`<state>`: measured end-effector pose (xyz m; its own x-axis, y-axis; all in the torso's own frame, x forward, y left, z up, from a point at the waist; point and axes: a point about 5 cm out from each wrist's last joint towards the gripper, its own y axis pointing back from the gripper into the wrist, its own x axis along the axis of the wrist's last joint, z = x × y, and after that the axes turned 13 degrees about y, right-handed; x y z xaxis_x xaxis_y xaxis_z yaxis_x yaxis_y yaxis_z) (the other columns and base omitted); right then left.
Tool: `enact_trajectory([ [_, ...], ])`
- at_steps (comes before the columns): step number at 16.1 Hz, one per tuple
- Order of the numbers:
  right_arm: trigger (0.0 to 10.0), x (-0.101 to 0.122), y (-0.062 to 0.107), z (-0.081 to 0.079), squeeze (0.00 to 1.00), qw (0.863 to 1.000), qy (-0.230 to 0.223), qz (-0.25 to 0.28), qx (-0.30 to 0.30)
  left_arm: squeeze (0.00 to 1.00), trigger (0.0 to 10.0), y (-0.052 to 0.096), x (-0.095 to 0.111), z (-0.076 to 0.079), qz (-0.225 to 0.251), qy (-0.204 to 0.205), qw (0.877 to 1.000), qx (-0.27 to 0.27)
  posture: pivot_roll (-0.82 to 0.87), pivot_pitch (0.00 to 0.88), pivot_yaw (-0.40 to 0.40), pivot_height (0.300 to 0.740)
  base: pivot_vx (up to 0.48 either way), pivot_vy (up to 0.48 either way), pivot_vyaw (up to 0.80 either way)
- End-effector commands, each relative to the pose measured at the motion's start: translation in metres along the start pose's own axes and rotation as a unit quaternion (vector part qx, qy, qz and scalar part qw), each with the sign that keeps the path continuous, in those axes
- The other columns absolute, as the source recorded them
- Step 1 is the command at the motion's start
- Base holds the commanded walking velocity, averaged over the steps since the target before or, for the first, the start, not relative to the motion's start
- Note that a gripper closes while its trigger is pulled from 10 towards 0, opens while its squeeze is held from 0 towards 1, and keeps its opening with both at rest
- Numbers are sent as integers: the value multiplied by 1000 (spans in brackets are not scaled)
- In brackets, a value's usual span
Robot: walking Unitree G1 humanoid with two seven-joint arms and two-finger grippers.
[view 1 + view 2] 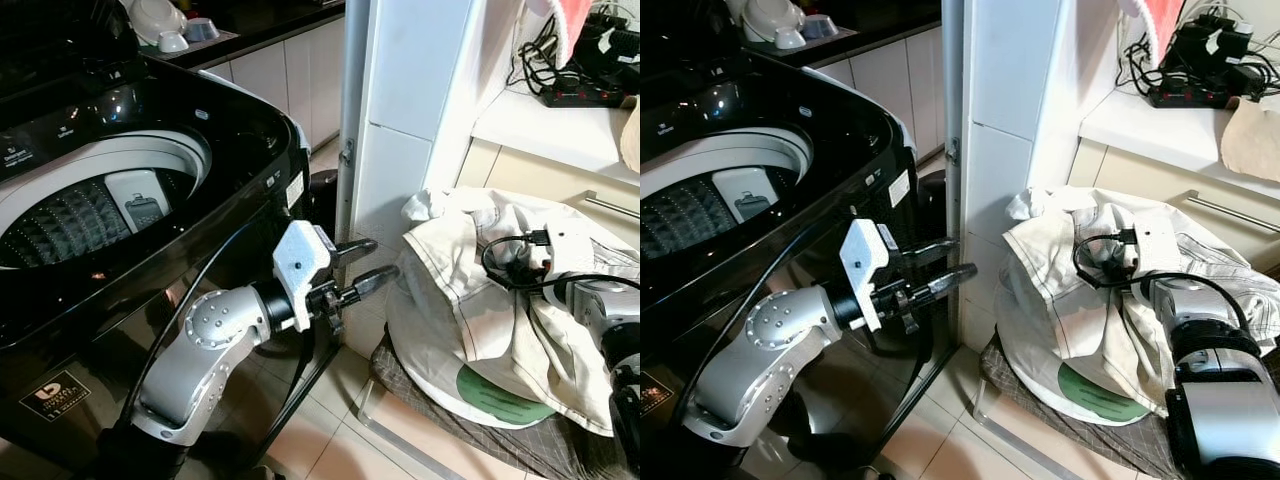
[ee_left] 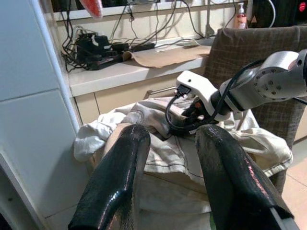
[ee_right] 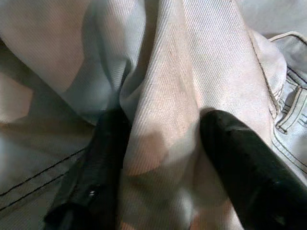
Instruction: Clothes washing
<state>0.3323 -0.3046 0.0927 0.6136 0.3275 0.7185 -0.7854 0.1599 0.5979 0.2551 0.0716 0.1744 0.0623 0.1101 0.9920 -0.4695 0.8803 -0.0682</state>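
Observation:
The black top-loading washing machine (image 1: 245,140) stands on the left with its lid up and its grey drum (image 1: 70,215) showing. A heap of off-white clothes (image 1: 460,320) with a green patch lies on a chair (image 1: 570,445) to the right. My left gripper (image 1: 380,258) hangs open in the air between machine and heap, its fingers (image 2: 112,177) pointing at the clothes. My right gripper (image 3: 165,117) is pushed into the top of the heap, open, with a fold of the pale cloth (image 3: 163,72) standing between its fingers (image 3: 240,158).
A white pillar (image 1: 405,120) rises between the machine and the chair. Behind the chair, a counter (image 1: 560,125) carries power strips and tangled cables (image 1: 580,60). Bowls (image 1: 160,20) sit on a dark worktop at the back. Beige floor tiles (image 1: 330,430) lie below my left arm.

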Motion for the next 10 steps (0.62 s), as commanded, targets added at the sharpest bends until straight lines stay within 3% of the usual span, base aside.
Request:
enact_trajectory([
  [1,0,-3,-1,-2,0,1000,-6,-6,3,0,10000,2,7,2,12,-1,1000,-6,-29,0,26,740,0,0,0],
  [10,0,-2,-2,-3,0,1000,-20,4,-3,0,10000,0,15,5,25,9,999,-22,-22,1,27,740,0,0,0],
])
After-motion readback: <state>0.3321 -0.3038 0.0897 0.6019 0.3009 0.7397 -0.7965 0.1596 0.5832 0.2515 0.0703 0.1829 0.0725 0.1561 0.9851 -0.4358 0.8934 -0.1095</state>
